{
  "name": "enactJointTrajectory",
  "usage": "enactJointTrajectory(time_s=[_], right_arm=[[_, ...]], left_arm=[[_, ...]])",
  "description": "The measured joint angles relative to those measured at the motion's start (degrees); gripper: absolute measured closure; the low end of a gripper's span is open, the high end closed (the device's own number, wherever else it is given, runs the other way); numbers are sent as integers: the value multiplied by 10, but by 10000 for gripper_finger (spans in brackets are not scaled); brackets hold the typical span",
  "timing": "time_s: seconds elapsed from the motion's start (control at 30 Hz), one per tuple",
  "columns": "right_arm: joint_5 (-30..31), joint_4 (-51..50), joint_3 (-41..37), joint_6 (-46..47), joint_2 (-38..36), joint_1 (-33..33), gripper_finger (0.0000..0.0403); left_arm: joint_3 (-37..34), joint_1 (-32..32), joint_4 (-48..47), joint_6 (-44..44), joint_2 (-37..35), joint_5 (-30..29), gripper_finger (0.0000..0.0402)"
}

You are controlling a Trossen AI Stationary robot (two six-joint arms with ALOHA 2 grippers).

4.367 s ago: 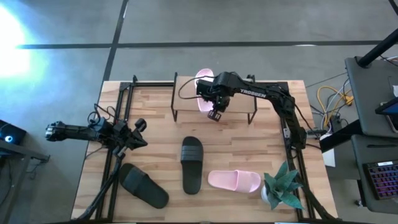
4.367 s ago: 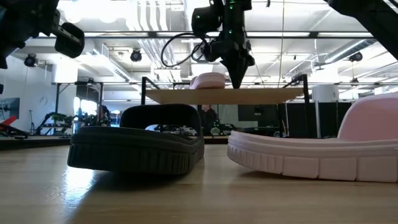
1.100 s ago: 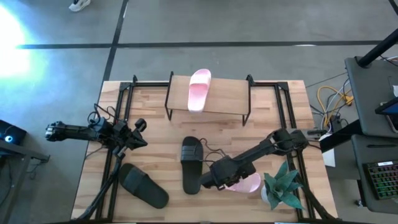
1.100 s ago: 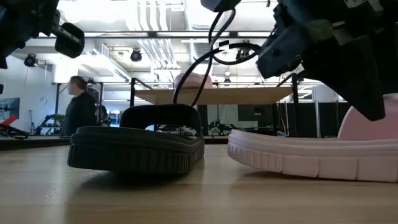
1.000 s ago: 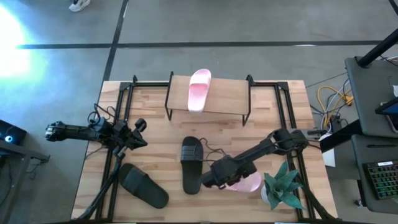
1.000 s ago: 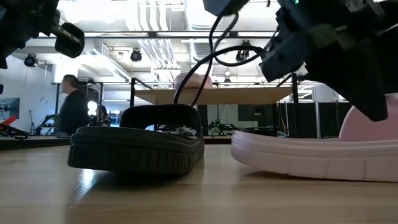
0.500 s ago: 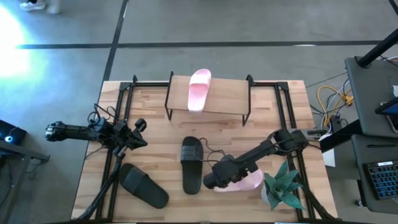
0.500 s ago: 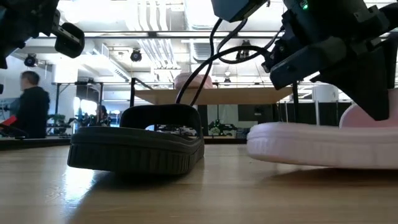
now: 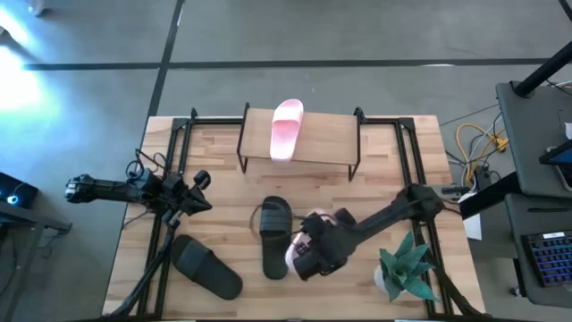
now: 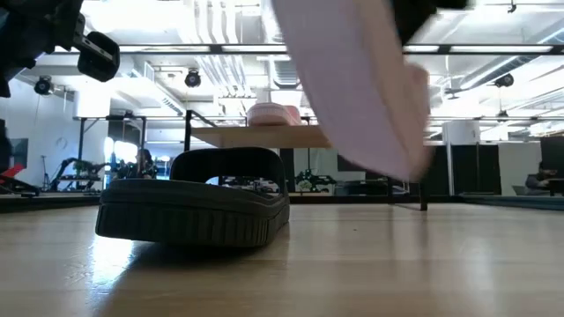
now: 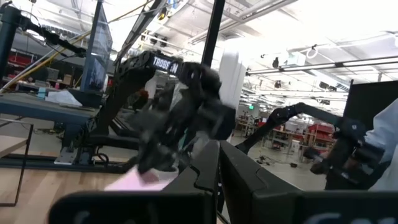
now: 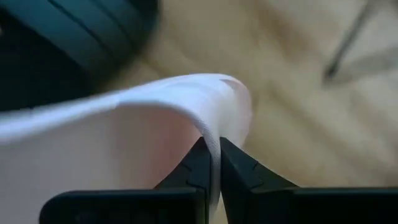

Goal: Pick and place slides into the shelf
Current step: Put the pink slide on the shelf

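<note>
Fingers of the right gripper (image 12: pixel 211 163) pinch the strap edge of a pale pink slide (image 9: pixel 295 254), held off the table and tilted, just beside a black slide (image 9: pixel 273 234). Well beyond the gripper, another pink slide (image 9: pixel 284 127) lies on the shelf (image 9: pixel 326 139). The left gripper (image 9: pixel 198 182) waits far aside, fingers pressed together, near a second black slide (image 9: pixel 207 267).

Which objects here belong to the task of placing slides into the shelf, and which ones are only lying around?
Belongs to the job:
- shelf
- pink slide on the shelf
- lifted pink slide, in the right gripper
- black slide in the middle
- black slide near the left arm

Just lying about:
- potted plant
</note>
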Motion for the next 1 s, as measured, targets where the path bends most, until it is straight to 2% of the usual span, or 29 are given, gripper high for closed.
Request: enactJointTrajectory(time_s=[0.13, 0.33, 0.4, 0.63, 0.8, 1.0], right_arm=[[124, -2, 62, -144, -10, 0, 390], [294, -3, 148, -502, -12, -29, 390], [341, -4, 171, -584, -12, -47, 390], [347, -5, 201, -648, -39, -156, 390], [319, -5, 201, -674, -65, -244, 390], [298, -5, 198, -794, -74, -324, 390]], left_arm=[[0, 0, 0, 0, 0, 0, 402], [0, 0, -1, 0, 0, 0, 402], [0, 0, 0, 0, 0, 0, 402], [0, 0, 0, 0, 0, 0, 402], [0, 0, 0, 0, 0, 0, 402], [0, 0, 0, 0, 0, 0, 402]])
